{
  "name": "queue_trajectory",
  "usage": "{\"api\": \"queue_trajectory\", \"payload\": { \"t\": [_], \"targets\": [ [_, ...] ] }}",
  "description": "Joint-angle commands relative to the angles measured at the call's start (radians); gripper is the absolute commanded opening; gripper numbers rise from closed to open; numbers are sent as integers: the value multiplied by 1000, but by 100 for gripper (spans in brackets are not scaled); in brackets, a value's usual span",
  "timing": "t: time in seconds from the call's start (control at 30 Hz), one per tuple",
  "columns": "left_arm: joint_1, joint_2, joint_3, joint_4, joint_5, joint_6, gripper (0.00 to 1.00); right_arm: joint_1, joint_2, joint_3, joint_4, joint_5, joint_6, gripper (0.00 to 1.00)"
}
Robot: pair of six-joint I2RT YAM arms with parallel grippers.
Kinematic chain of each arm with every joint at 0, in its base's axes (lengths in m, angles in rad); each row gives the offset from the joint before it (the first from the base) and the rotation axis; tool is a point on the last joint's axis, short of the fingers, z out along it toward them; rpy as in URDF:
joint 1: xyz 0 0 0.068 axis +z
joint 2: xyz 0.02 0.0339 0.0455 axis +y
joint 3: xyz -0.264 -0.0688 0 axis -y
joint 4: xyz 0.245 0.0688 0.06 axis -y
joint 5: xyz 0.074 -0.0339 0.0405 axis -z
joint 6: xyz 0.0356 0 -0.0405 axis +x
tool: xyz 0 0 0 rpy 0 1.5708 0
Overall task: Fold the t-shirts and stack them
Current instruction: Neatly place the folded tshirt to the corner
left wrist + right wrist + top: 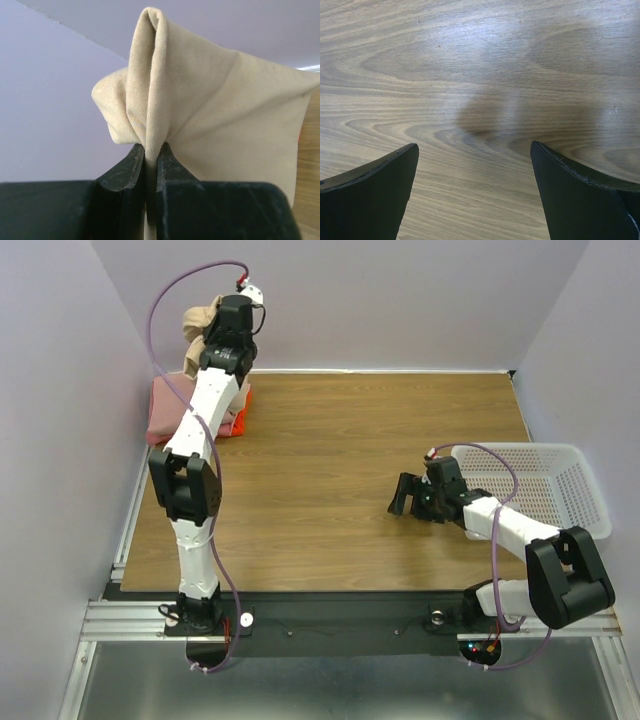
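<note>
A tan t-shirt (210, 110) hangs bunched in the air at the back left, also seen as the tan t-shirt (198, 335) in the top view. My left gripper (152, 147) is shut on a fold of it, raised high by the back wall as the left gripper (222, 340). Below it a salmon-pink t-shirt (168, 410) lies folded over an orange-red one (241, 415), partly hidden by the left arm. My right gripper (408, 496) stands open low over bare wood; in the right wrist view the right gripper (475, 150) holds nothing.
A white mesh basket (575, 485) sits at the right edge of the wooden table (340, 460), beside the right arm. Walls close in on the left, back and right.
</note>
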Motion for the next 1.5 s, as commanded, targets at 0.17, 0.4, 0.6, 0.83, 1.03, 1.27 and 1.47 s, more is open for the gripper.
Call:
{"api": "queue_trajectory", "payload": {
  "t": [0.17, 0.4, 0.6, 0.83, 1.03, 1.27, 1.47],
  "targets": [
    [118, -105, 14, -27, 227, -73, 0, 3, 36, 21, 10, 24, -11, 100],
    [158, -9, 1, -18, 267, -50, 0, 3, 40, 26, 7, 62, -9, 100],
    [212, 85, 41, -2, 284, -61, 0, 3, 37, 32, 3, 83, -9, 100],
    [266, 157, 63, 47, 225, -76, 0, 3, 49, 42, -2, 97, -6, 100],
    [281, 199, 78, 45, 222, -90, 56, 3, 60, 49, -8, 111, -5, 100],
    [280, 191, 107, 41, 204, -136, 98, 3, 55, 59, -19, 103, -11, 100],
    [209, 101, 110, 35, 222, -247, 98, 3, 10, 53, -25, 82, 6, 100]
  ]
}}
